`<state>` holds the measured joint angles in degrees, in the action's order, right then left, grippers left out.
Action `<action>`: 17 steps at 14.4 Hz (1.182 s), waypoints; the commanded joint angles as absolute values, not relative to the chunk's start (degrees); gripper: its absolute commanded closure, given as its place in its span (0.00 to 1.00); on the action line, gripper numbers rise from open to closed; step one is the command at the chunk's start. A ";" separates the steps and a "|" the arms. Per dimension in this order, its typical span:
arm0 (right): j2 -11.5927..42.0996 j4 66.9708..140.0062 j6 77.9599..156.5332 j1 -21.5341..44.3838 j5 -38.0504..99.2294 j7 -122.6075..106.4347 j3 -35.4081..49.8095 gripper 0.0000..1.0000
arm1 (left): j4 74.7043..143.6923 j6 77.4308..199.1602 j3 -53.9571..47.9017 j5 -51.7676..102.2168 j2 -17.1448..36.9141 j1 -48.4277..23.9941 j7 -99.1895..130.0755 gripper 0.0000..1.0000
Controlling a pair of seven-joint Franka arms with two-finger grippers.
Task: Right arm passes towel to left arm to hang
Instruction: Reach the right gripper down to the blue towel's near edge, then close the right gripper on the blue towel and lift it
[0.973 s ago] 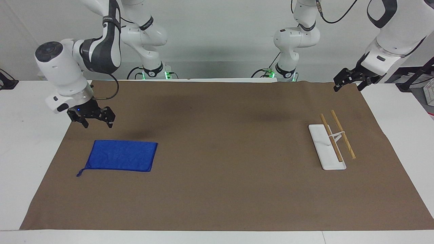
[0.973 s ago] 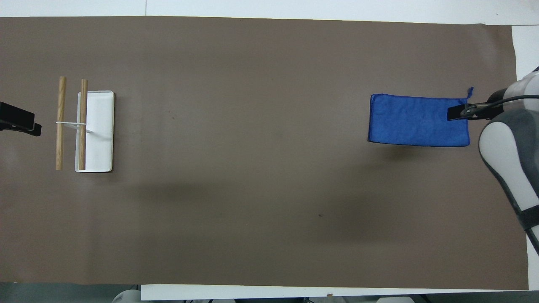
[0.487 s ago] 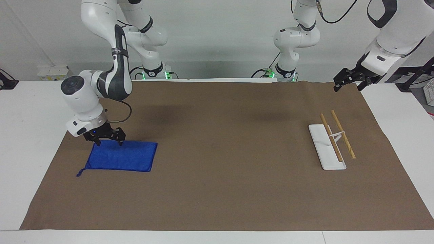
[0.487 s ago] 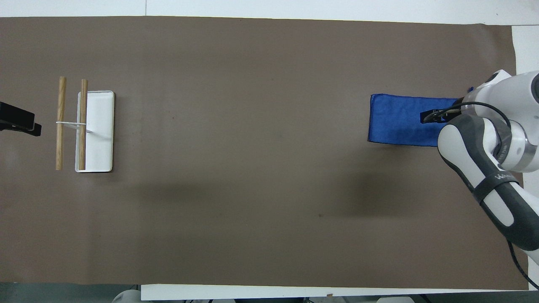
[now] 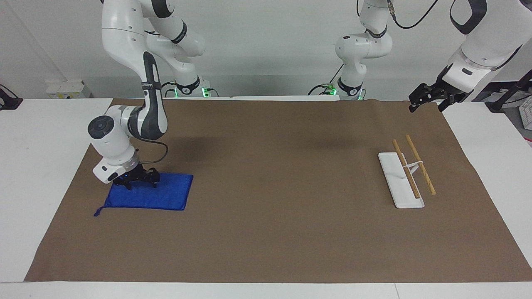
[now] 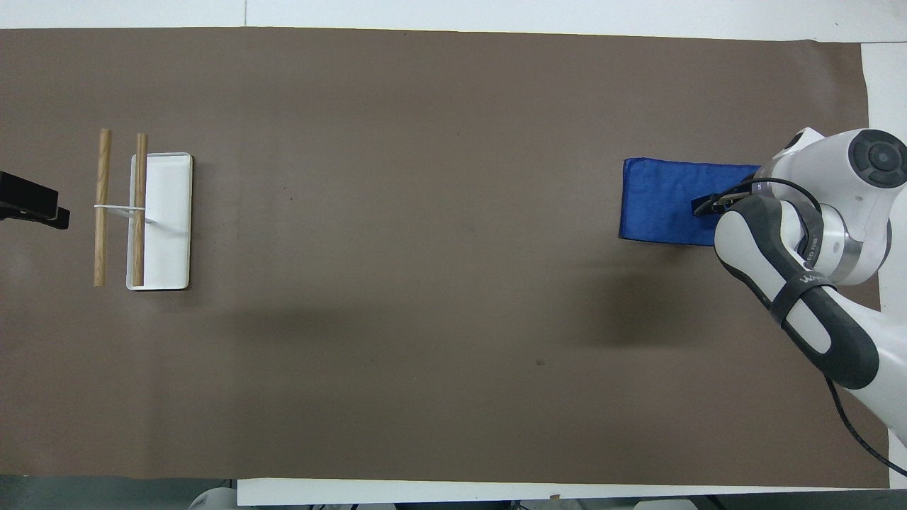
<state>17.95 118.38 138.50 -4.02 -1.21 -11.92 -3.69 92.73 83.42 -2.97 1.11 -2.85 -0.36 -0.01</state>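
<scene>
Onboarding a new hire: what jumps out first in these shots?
The bright blue towel lying flat on the brown mat at the right arm's end, with the right gripper down on its middle. Next, the white rack with two wooden rods at the left arm's end, where the left gripper waits in the air by the middle of the mat's end.

Partly legible white lettering on the black band of the right arm point(image 6: 804, 283) in the overhead view; appears to begin "WA", remainder unreadable. Printed paper point(image 5: 527, 112) at the table edge by the left arm's end in the facing view: text too small to read. No other readable text, numbers or signs.
</scene>
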 commanded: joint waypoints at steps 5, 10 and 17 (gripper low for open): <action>17.67 118.92 138.78 -4.48 0.09 -14.06 -2.81 0.61 | 94.04 83.94 -3.08 0.44 -4.04 -0.09 -0.35 0.00; 17.58 118.22 137.99 -4.57 3.24 -13.98 -2.72 1.00 | 94.13 83.94 -3.08 0.44 -4.04 -0.09 -0.35 0.00; 13.54 111.01 121.58 -4.48 5.80 -2.04 3.24 1.00 | 94.13 83.94 -3.08 0.44 -4.04 -0.09 -0.35 0.00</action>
